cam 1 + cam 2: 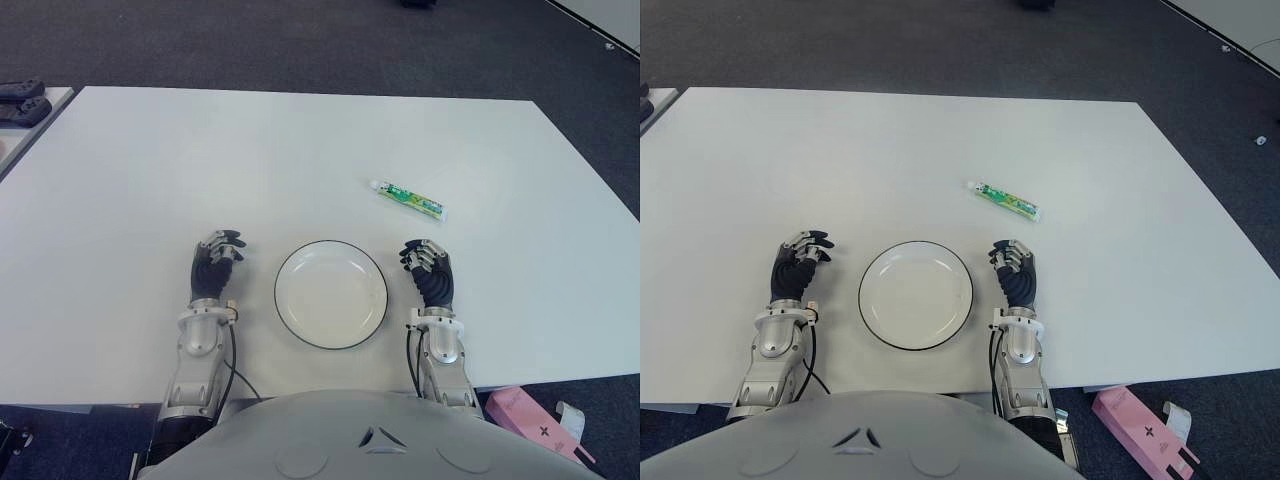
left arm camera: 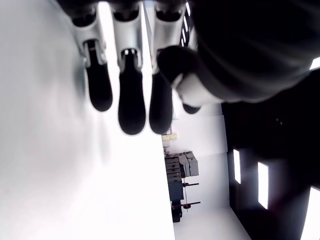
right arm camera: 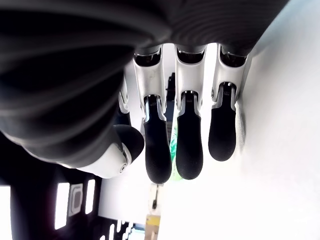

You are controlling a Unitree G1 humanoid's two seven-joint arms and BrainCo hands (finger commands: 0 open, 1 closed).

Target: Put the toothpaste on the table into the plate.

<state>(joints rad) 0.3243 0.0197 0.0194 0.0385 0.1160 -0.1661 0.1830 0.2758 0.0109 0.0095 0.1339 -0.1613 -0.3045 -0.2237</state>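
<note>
Toothpaste (image 1: 408, 199) lies flat on the white counter (image 1: 300, 150), a green-and-white tube set at a slant with its cap end toward the robot's left, well apart from everything else. Nearer the robot sits the plate (image 1: 331, 294), white with a thin dark rim, and nothing is in it. The right hand (image 1: 427, 267) shows just beside the plate on its right side, between the plate and the tube though closer to the plate; its fingers (image 3: 190, 145) hang loosely bent and hold nothing (a sliver of green tube peeks between them in the right wrist view). The left hand (image 1: 215, 259) shows on the plate's other side, near its rim, its fingers (image 2: 131, 100) likewise relaxed and empty. Off the counter's near right corner, a pink box (image 1: 535, 422) lies on the dark floor (image 1: 300, 45).
</note>
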